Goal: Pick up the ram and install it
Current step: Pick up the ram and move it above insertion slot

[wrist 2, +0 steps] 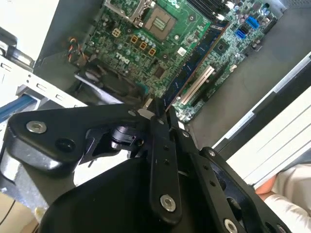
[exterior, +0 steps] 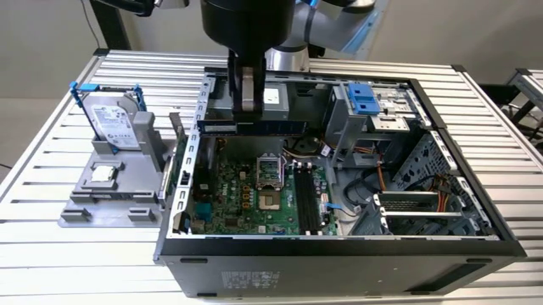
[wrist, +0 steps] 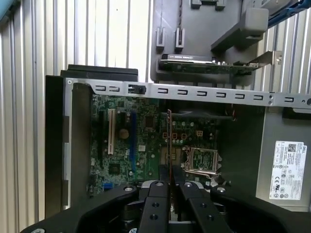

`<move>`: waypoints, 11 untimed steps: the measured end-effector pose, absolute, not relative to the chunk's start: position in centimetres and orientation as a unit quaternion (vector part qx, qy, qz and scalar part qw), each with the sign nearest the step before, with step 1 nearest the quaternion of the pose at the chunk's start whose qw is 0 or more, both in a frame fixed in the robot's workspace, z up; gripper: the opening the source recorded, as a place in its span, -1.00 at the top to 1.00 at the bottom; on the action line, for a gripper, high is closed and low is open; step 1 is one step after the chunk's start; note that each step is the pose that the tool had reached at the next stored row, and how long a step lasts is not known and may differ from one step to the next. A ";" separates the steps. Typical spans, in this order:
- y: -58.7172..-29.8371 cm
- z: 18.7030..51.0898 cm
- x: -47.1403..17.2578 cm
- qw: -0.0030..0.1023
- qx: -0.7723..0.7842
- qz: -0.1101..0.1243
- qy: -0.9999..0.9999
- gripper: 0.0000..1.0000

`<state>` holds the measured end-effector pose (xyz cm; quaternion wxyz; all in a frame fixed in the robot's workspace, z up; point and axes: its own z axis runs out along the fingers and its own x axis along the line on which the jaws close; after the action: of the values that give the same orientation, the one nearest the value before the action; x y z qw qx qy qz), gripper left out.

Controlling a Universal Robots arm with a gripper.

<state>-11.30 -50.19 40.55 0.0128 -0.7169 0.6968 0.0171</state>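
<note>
The ram (exterior: 280,127), a long thin stick, hangs level above the back part of the open computer case (exterior: 339,244). My gripper (exterior: 247,114) comes straight down from above and is shut on the ram near its middle. In both wrist views the ram (wrist 2: 194,63) (wrist: 169,141) shows edge-on, sticking out from between the black fingers (wrist 2: 167,126) (wrist: 158,191) over the green motherboard (exterior: 246,190). The ram is well above the board and touches nothing. The black memory slots (exterior: 307,202) lie on the board beside the processor socket (exterior: 268,171), toward the exterior view's right.
A grey fixture (exterior: 85,213) on the slatted table at the exterior view's left holds a hard drive in a blue frame (exterior: 114,121) and a small silver processor chip (exterior: 102,173). Cables (exterior: 373,184) and drive bays (exterior: 373,105) fill the case's right side. A pale sleeve (wrist 2: 291,187) is near the case.
</note>
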 end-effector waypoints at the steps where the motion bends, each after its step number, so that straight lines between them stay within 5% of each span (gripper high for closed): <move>1: -50.2 40.5 -11.1 0.013 -0.717 0.017 0.697 1.00; 11: -50.2 40.5 -8.9 0.013 -0.717 0.017 0.697 1.00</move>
<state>-8.90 -50.19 40.55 0.0128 -0.7170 0.6967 0.0172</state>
